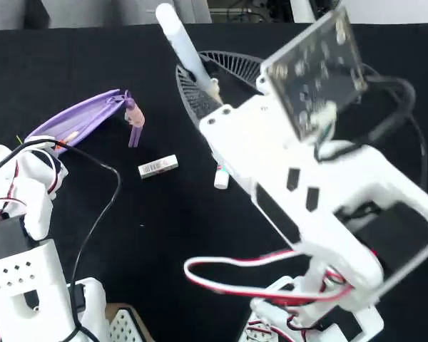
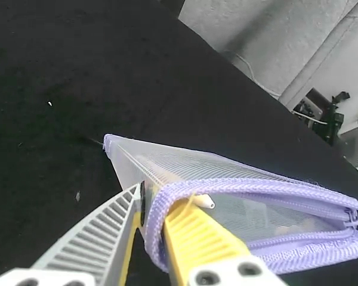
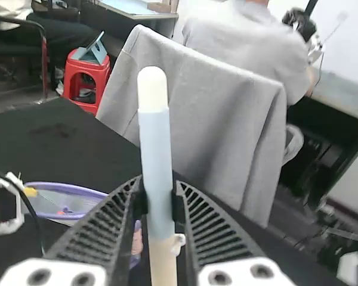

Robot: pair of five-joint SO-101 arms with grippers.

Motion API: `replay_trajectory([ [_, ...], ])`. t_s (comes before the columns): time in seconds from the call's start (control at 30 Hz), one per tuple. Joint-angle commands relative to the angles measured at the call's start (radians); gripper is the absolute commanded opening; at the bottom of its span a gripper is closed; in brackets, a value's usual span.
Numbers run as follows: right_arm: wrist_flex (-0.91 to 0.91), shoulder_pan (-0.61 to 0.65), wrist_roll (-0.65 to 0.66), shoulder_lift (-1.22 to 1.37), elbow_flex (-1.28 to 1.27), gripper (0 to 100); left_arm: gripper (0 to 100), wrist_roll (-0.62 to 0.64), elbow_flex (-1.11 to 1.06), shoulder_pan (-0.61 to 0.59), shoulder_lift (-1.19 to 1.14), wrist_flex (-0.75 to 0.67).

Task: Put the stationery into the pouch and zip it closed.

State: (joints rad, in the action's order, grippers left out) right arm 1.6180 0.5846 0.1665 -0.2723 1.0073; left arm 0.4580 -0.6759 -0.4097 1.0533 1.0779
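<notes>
Pouch [image 2: 256, 205] seemingly pinched in left pincer [image 2: 157, 201].

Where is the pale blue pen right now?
The pen is clamped in the right gripper, over the black table, right of the purple pouch in the high view.

Translucent ribbed pouch [image 2: 238, 179] with woven cloth trim; matt table [image 2: 48, 59].

Black table [image 1: 157, 256]; beyond it a red stool [image 3: 83, 68] and, seemingly, a grey-draped chair [image 3: 227, 119].
</notes>
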Motion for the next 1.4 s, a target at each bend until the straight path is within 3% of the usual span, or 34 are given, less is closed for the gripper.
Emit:
replay_trajectory([
  [0.0,-0.072,0.014,-0.072,-0.002,-0.067,1.1,3,0.009,0.018,0.013,0.014,-0.002],
  [0.57,-0.384,0.014,-0.258,-0.019,-0.486,1.1,3,0.006,0.015,0.013,0.014,-0.002],
  [0.8,-0.516,0.103,-0.275,-0.314,-0.766,1.1,3,0.005,0.007,0.012,0.014,-0.003],
  [1.1,-1.197,0.074,-0.232,-0.636,-1.432,1.1,3,0.005,0.007,0.012,0.014,-0.002],
  [1.37,-1.619,0.077,-0.239,-0.684,-1.721,1.1,3,0.008,0.007,0.013,0.014,-0.005],
])
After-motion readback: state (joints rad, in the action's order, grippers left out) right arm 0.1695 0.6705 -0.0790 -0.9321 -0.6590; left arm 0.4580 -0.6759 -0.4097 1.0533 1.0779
